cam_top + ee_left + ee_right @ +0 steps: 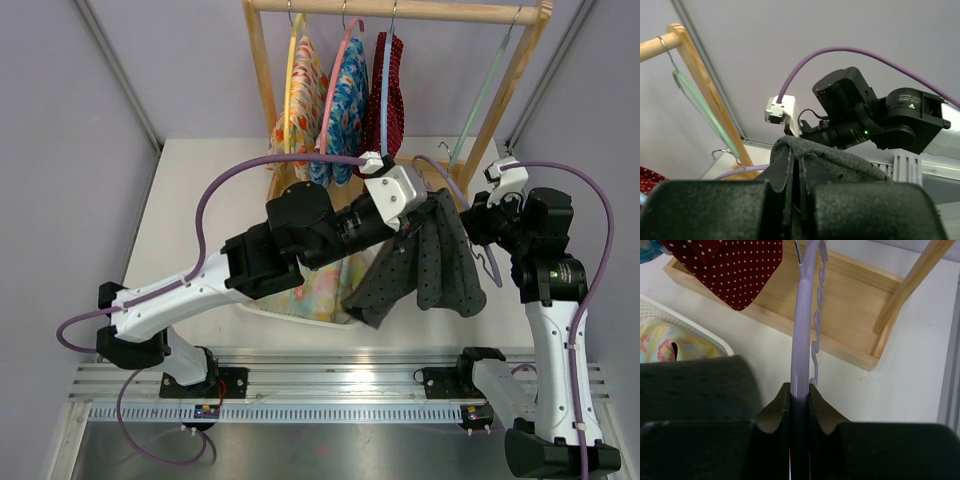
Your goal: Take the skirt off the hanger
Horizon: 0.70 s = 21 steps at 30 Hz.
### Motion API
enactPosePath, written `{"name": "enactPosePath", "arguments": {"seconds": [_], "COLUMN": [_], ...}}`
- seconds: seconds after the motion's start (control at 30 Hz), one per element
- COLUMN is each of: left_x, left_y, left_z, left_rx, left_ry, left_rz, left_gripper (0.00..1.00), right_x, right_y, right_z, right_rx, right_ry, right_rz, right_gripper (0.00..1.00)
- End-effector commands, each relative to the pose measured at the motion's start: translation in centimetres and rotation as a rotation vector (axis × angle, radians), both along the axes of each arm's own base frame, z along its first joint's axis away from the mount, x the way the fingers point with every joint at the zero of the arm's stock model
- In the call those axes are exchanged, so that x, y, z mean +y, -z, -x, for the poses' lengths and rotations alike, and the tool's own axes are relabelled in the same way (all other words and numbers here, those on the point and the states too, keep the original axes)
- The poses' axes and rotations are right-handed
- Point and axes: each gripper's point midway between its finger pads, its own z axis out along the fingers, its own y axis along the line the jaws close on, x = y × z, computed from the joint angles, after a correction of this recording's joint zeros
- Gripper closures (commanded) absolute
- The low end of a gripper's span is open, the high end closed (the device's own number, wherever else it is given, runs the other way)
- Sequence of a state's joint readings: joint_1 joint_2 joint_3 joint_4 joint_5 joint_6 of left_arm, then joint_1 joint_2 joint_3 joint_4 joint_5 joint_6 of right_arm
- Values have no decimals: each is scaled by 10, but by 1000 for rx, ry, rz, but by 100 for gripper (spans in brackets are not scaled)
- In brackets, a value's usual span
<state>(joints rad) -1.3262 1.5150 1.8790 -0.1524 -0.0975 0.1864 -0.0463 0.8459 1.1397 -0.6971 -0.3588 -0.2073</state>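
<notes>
Top view: the grey skirt (430, 265), soft, light and limp, droops beneath the left gripper (428, 212); left wrist view: its jaws are pinched on a fabric fold, a sound purchase; right wrist view: the right gripper (800, 395) is clamped on the stiff lilac hanger (802, 315).

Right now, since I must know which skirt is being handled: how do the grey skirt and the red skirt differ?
The grey skirt has faint dark dots; the red skirt has white dots. The grey skirt droops from the shut left gripper above the table; the red skirt hangs on the wooden rack. Both are dotted.
</notes>
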Motion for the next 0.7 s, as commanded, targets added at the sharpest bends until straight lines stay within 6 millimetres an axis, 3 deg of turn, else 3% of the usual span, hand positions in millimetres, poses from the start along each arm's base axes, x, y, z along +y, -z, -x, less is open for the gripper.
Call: {"name": "enactPosePath", "arguments": {"seconds": [0.0, 0.1, 0.13, 0.2, 0.23, 0.33, 0.37, 0.4, 0.47, 0.53, 0.57, 0.67], "left_x": [10, 3, -5, -8, -17, -28, -33, -37, -49, -56, -60, -59], "left_y": [-45, -21, 3, 26, 53, 91, 124, 139, 182, 207, 221, 224], "left_z": [11, 11, 9, 6, 8, 3, -2, -4, -11, -17, -23, -27], "left_rx": [-10, 13, 37, 56, 73, 102, 125, 139, 178, 212, 225, 228], "left_ry": [62, 83, 86, 83, 108, 126, 120, 120, 110, 106, 97, 85], "left_rz": [148, 113, 73, 40, 14, 0, -52, -67, -122, -154, -177, -180], "left_gripper": [100, 100, 100, 100, 100, 100, 100, 98, 79, 63, 44, 9], "right_x": [7, 1, -2, -8, -8, -9, -9, -9, -12, -14, -15, -16], "right_y": [-40, -39, -36, -36, -35, -34, -33, -34, -35, -36, -36, -34], "right_z": [3, 7, 9, 14, 16, 27, 32, 34, 42, 47, 53, 65], "right_rx": [-116, -112, -99, -100, -98, -93, -86, -87, -85, -86, -85, -83], "right_ry": [-49, -13, 4, 31, 31, 29, 28, 29, 40, 47, 54, 55], "right_rz": [5, 17, 23, 41, 51, 63, 66, 72, 86, 94, 97, 109], "right_gripper": [100, 100, 100, 100, 100, 100, 100, 100, 100, 100, 100, 100]}}
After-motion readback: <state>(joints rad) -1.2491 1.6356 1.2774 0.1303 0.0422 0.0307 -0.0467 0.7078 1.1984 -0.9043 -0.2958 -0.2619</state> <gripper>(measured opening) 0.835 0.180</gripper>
